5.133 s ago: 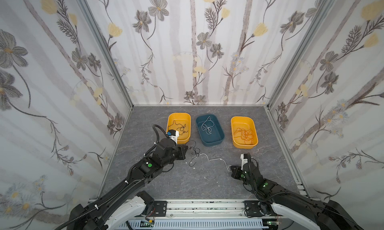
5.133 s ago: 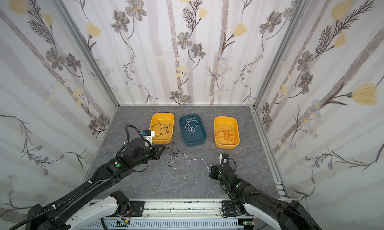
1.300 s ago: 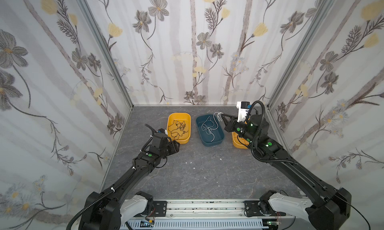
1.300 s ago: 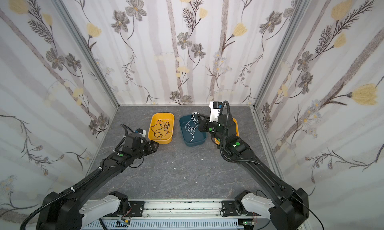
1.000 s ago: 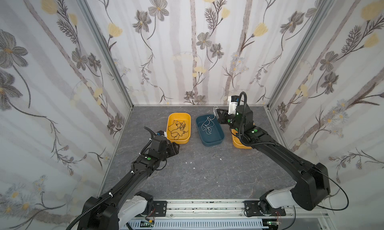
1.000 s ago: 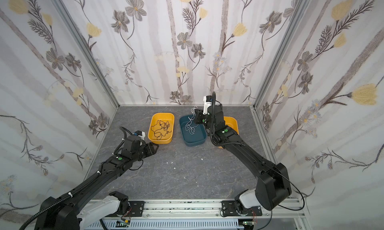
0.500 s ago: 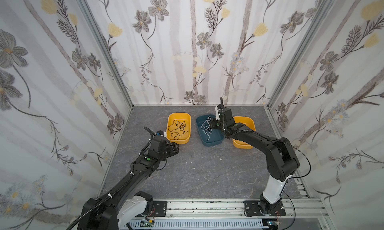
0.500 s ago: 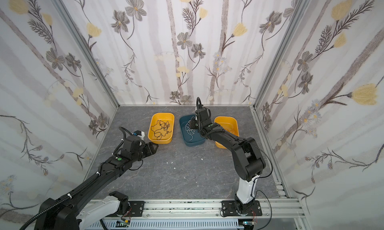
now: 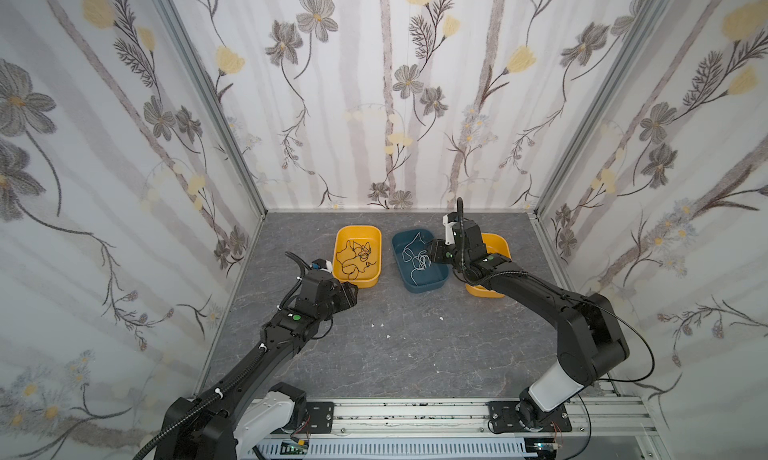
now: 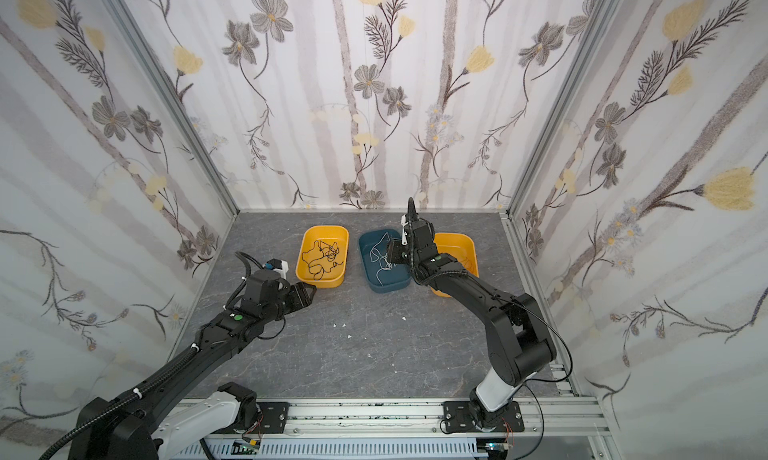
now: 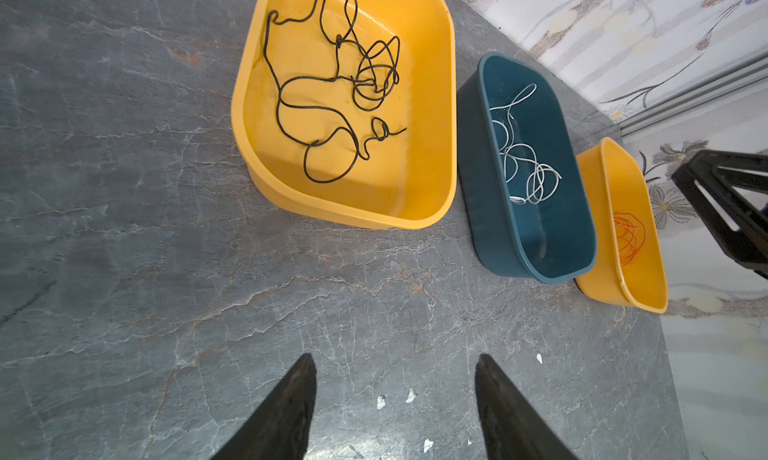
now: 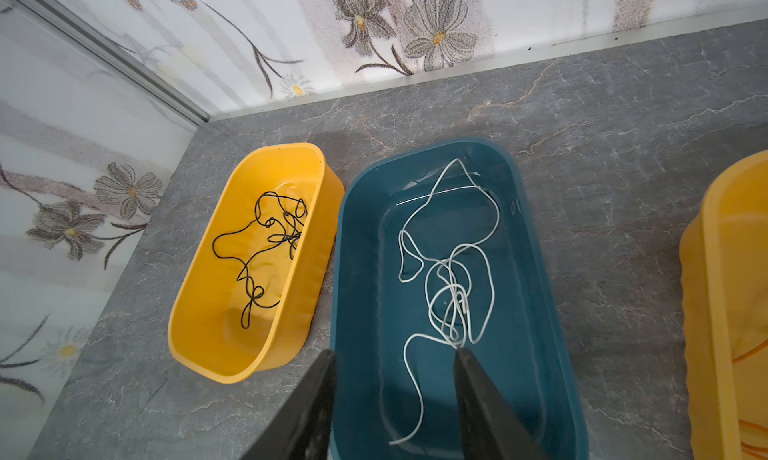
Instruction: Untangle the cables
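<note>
Inside blue tub [image 12: 360,312], white cable [image 12: 451,289]; right claw [image 12: 395,351] parted.

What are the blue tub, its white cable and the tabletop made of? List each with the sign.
Blue tub: likely moulded plastic, glossy; reflections on its floor.
White cable: probably plastic-sheathed wire; smooth, holds loose loops.
Tabletop: grey, veined, matte; stone or laminate, unclear.

Your right end effector [image 9: 433,252] hovers over the white cable [image 9: 417,259] in the blue tub [image 9: 428,286]; the black cable [image 9: 356,257] lies in a yellow tub [image 9: 368,281].
</note>
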### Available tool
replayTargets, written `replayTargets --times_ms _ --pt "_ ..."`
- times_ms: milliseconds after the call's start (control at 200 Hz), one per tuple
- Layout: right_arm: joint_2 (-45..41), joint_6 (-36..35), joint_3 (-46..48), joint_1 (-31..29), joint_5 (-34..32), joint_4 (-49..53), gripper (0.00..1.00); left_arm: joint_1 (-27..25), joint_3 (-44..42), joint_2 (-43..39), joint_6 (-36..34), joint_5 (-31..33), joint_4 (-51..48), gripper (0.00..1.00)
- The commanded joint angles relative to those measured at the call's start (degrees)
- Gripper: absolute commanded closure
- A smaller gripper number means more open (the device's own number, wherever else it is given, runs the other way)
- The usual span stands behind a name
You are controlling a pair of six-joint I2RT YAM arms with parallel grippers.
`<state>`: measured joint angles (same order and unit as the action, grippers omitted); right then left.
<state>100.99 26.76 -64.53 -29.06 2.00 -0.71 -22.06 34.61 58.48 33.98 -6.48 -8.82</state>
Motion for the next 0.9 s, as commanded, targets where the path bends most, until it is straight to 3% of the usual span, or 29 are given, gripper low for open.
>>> replayTargets --times_ms 0,155,320,445,570,729,894 --pt "-4.4 -0.1 3.9 0.7 -0.3 -5.0 0.49 0.1 1.2 -1.0 -2.0 2.4 0.5 0.32" --pt "-13.8 -1.0 11.0 4.0 -3.1 -8.0 0.42 1.0 3.1 -1.7 -5.5 7.3 -1.5 0.21" --pt "-25.3 -2.6 19.2 7.8 -10.8 -10.3 0.22 2.7 3.5 -3.2 -9.0 17.0 -0.9 0.14" --pt "-33.9 -5.6 26.6 9.6 -22.3 -11.9 0.01 4.0 2.5 -4.1 -14.8 27.8 1.7 0.06" --pt "-41.1 -7.4 34.7 13.0 -30.2 -16.8 0.0 5.3 0.6 -1.6 -20.6 36.5 9.2 0.0" --pt "-44.0 -9.8 43.1 19.1 -31.7 -25.1 0.0 5.8 -7.7 4.6 -34.7 36.3 33.4 0.0" --pt "-40.1 -12.2 48.9 21.5 -34.3 -34.4 0.0 8.5 -12.7 11.0 -36.4 34.7 46.2 0.0"
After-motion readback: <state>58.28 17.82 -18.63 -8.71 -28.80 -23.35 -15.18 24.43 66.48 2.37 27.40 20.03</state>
